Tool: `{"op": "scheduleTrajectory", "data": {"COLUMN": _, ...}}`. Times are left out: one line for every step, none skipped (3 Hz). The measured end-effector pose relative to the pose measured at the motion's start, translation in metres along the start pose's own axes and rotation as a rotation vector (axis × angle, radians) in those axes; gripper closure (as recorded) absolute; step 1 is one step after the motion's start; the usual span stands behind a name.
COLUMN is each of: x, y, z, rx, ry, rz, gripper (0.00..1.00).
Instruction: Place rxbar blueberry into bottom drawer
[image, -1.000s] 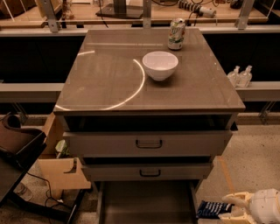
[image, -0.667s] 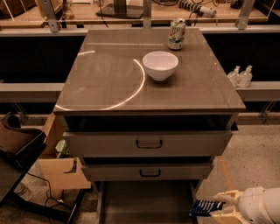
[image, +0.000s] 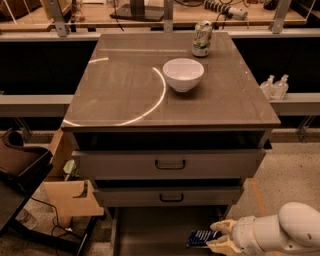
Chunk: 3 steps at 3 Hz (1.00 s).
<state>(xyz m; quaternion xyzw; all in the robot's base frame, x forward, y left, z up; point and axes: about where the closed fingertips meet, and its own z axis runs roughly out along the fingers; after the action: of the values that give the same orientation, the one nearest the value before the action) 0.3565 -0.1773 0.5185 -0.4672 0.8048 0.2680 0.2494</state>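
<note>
Camera view, item: rxbar blueberry (image: 200, 238), pinched at one end in gripper (image: 219, 236), jaws closed on it, over the open bottom drawer (image: 150, 232), right side. Risk I note: released here, it may catch the drawer's right wall.
</note>
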Motion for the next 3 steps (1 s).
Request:
{"op": "scheduleTrajectory", "data": {"x": 0.004, "y": -0.004, "z": 0.053, "rx": -0.028, "ry": -0.041, "rz": -0.012, "gripper": 1.0}}
{"op": "scheduleTrajectory", "data": {"x": -0.011, "y": -0.004, "z": 0.129, "rx": -0.064, "ry": -0.088, "rz": -0.049, "gripper": 1.0}}
{"op": "scheduleTrajectory", "data": {"x": -0.011, "y": -0.004, "z": 0.13, "rx": -0.063, "ry": -0.088, "rz": -0.049, "gripper": 1.0}}
